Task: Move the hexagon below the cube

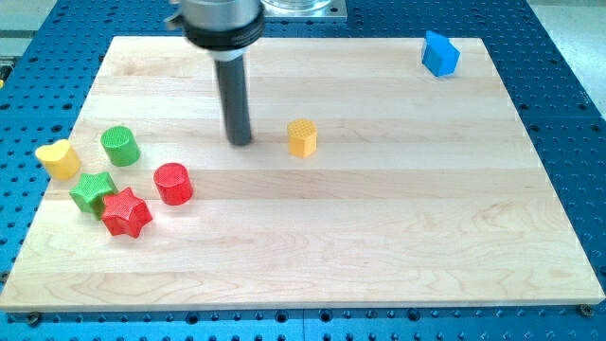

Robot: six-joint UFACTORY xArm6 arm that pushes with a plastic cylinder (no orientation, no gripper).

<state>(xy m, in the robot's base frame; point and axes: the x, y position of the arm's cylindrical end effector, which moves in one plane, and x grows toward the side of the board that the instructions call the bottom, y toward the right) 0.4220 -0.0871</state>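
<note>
Hexagon (302, 138), orange-yellow, upright near the middle of the wooden board (379, 227), well apart from the blue cube (440, 53) at the view's top right corner.

Largest to smallest:
- Wooden board, pale, on a blue perforated table (568, 85).
- Dark rod, straight down from the view's top; my tip (240, 142) on the board just to the view's left of the hexagon, a gap between, not touching. No jaws on this rod, only a plain end, holding nothing.
- Blue cube, tilted, near the board's top edge.
- Cluster at the view's left: green cylinder (120, 146), red cylinder (173, 183), red star (126, 212) touching green star (92, 191), yellow heart (59, 158) at the board's left edge.
</note>
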